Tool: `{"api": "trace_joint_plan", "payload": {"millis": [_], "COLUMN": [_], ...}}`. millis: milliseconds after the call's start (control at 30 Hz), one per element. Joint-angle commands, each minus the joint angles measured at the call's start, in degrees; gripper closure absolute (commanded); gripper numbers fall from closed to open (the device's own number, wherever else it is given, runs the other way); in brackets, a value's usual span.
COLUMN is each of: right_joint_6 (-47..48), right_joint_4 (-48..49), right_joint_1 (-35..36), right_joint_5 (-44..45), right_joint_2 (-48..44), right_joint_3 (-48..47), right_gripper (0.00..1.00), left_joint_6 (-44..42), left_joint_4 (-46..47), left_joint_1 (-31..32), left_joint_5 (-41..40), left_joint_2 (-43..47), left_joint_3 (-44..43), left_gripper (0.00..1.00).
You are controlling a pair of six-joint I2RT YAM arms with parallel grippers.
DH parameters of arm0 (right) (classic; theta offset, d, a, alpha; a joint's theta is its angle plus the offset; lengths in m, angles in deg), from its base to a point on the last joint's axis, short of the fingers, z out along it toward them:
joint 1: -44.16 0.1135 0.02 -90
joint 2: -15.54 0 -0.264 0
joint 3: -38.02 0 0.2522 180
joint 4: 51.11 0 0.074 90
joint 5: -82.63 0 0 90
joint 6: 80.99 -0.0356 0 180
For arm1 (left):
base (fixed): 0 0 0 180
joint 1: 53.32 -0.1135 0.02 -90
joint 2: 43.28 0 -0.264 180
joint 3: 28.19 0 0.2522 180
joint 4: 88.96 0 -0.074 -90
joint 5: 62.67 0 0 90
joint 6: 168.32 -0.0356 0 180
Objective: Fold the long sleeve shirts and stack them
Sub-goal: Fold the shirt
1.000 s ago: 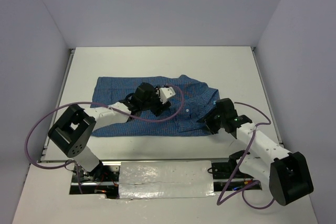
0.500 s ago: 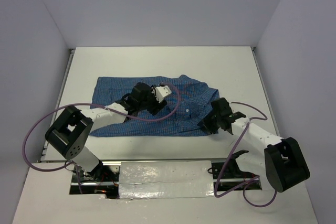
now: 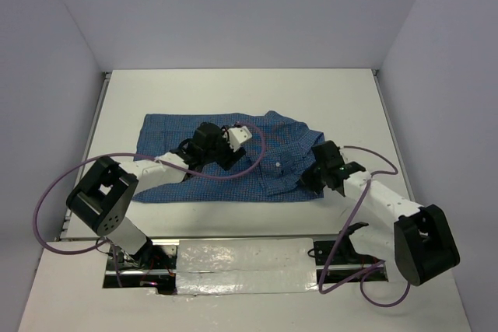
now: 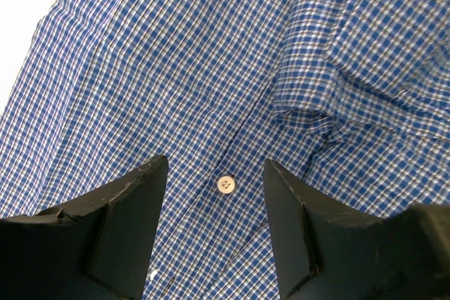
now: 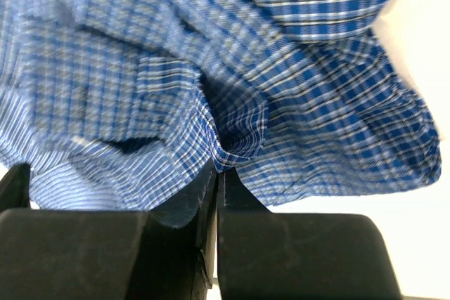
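The long sleeve shirt (image 3: pixel 167 126), blue finely checked, lies spread across the middle of the white table (image 3: pixel 233 87). My left gripper (image 3: pixel 216 155) hovers over its middle. In the left wrist view this gripper (image 4: pixel 214 166) is open just above the cloth (image 4: pixel 176 68), with a small white button (image 4: pixel 225 185) between its fingers and nothing held. My right gripper (image 3: pixel 310 178) is at the shirt's near right edge. In the right wrist view it (image 5: pixel 216 168) is shut on a pinched fold of the cloth (image 5: pixel 316 124), which bunches up above the tips.
A strip of silver tape (image 3: pixel 245 258) runs along the near edge between the arm bases. Purple cables (image 3: pixel 47 207) loop off both arms. White walls close the table in on the left, back and right.
My right gripper has shut on a fold of the shirt's near right edge. The left gripper has drifted slightly back and left, still open.
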Motion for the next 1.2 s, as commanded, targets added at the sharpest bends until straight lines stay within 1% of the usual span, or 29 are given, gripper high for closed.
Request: {"api": "trace_joint_plan", "payload": {"millis": [0,267,400,533,567,600,633,700,733,767,800,833,867,900,933,967,1000,1033,1067,1100,1133,1167], "right_joint_6": [2.9,4.8,4.8,4.3,4.6,4.8,5.6,6.7,8.3,8.8,10.1,11.2,12.3,13.6,15.9,16.4,17.0,17.3,17.6,17.6,17.6,17.7], "right_joint_4": [-4.8,-13.5,-15.2,-14.0,-12.7,-12.2,-12.0,-15.0,-19.6,-22.5,-24.9,-26.6,-27.1,-26.3,-24.2,-23.5,-22.8,-20.7,-19.6,-18.6,-17.0,-16.3], "right_joint_1": [0.9,0.9,0.8,0.9,0.8,0.9,1.0,0.8,1.0,1.0,0.8,0.6,-0.2,-0.8,-1.9,-4.8,-6.5,-7.7,-9.5,-9.8,-10.2,-10.9], "right_joint_5": [1.7,-0.5,-0.8,-2.3,-2.8,-2.8,-3.1,-1.4,-0.2,1.5,6.1,7.4,7.2,5.5,3.4,1.3,-2.4,-3.8,-4.4,-4.4,-3.5,-3.2], "right_joint_2": [-3.1,-9.2,-11.6,-11.6,-11.3,-10.4,-9.7,-7.6,-7.2,-7.2,-8.0,-8.6,-9.7,-9.8,-9.6,-8.9,-7.4,-6.9,-6.8,-7.7,-8.4,-9.7], "right_joint_3": [-4.8,-5.1,-2.9,-0.3,0.2,0.6,0.5,-2.3,-3.9,-7.5,-9.1,-10.6,-12.0,-12.0,-11.7,-10.3,-9.3,-8.2,-6.3,-5.5,-4.9,-3.9], "right_gripper": [1.00,1.00,1.00,1.00,0.95,0.83,0.57,0.41,0.29,0.24,0.14,0.10,0.00,0.00,0.00,0.00,0.01,0.02,0.02,0.03,0.03,0.03], "left_joint_6": [-0.7,-1.1,-1.5,-2.1,-2.1,-2.3,-2.4,-2.7,-2.9,-3.3,-4.2,-4.8,-5.4,-5.2,-4.9,-3.6,-2.8,-2.1,-1.1,-0.9,-0.9,-0.8], "left_joint_4": [2.0,2.3,2.3,1.6,1.5,1.3,1.0,-1.0,-2.2,-3.7,-7.5,-9.6,-12.1,-14.8,-21.6,-25.7,-34.5,-38.9,-42.8,-46.3,-51.7,-53.6], "left_joint_1": [-1.0,-1.3,-1.4,-1.4,-1.4,-1.4,-1.5,-1.6,-1.6,-1.8,-2.1,-2.3,-3.1,-3.8,-4.7,-7.4,-9.0,-13.0,-15.2,-17.6,-22.5,-25.0], "left_joint_5": [-0.1,0.2,0.1,0.0,0.0,-0.2,-0.2,-0.2,-0.3,-0.4,-1.0,-1.4,-1.9,-2.8,-3.3,-3.2,-2.2,-1.6,-1.1,-0.8,-0.8,-1.1], "left_joint_2": [2.3,2.2,2.2,2.3,2.3,2.4,2.5,2.7,3.1,3.5,4.0,4.3,4.7,5.0,5.3,5.3,5.3,5.3,5.5,6.3,6.9,7.7], "left_joint_3": [0.6,0.6,0.4,0.3,0.3,0.2,0.1,-0.9,-1.5,-2.3,-4.3,-5.5,-8.1,-9.7,-11.6,-15.9,-17.9,-19.9,-22.6,-23.3,-23.5,-23.0], "left_gripper": [0.31,0.30,0.30,0.30,0.30,0.30,0.30,0.29,0.29,0.29,0.28,0.28,0.27,0.27,0.27,0.27,0.27,0.27,0.27,0.27,0.26,0.26]}}
